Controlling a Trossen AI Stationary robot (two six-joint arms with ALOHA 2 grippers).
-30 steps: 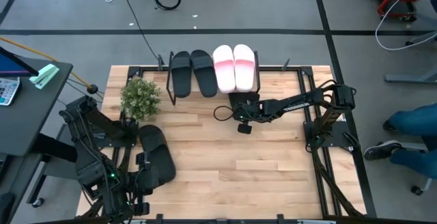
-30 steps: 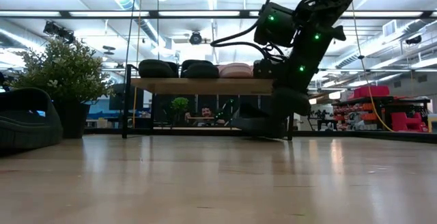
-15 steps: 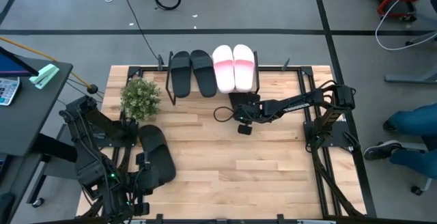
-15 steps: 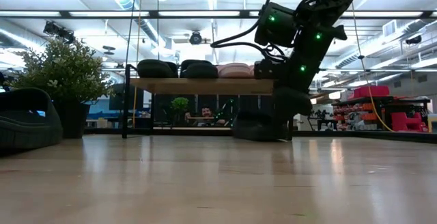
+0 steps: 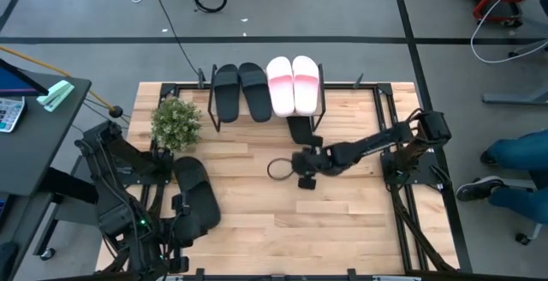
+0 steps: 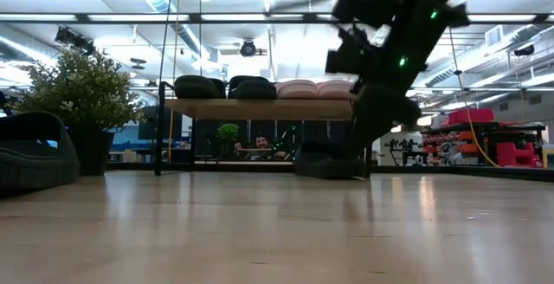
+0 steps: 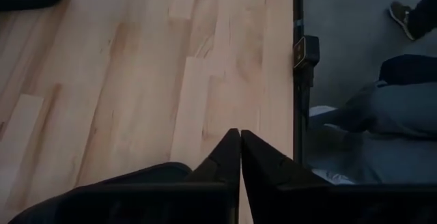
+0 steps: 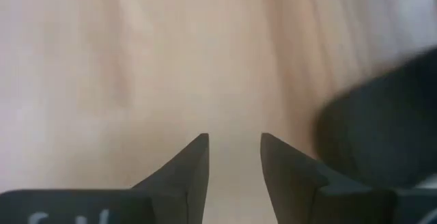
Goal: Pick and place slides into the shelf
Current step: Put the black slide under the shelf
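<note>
Right gripper [image 8: 233, 156] stands open and empty above bare table [image 5: 342, 221]; you see both fingers [image 8: 190, 173] parted with nothing between them. The black slide [image 5: 300, 129] nearest it lies just ahead of the fingertips, on the table at the foot of the shelf [image 6: 260, 108], and only partly under the top board: in the high view its heel end shows outside the frame, on the gripper's side. Judge this placement as unfinished or marginal. If you swing the arm away low, a finger or the wrist may catch that heel and drag the slide back out. The cable loop [image 5: 278, 170] hanging beside the gripper is a second hazard, since it could brush the slide or hook a shelf leg as the arm moves. Above the placed slide, the board carries two black slides [image 5: 240, 92] and the pink-and-white pair [image 5: 294, 84]; a rise taken too close to the shelf edge could knock these. Left gripper [image 7: 240, 145] is closed, fingertips together and gripping nothing, with another black slide [image 5: 195, 197] directly beneath and beside it, far across the table from the right gripper. Should you bring that slide over, note the potted plant [image 5: 175, 122] between the left gripper and the shelf, and the right arm lying across the approach; crowding either invites a collision or a toppled plant.
</note>
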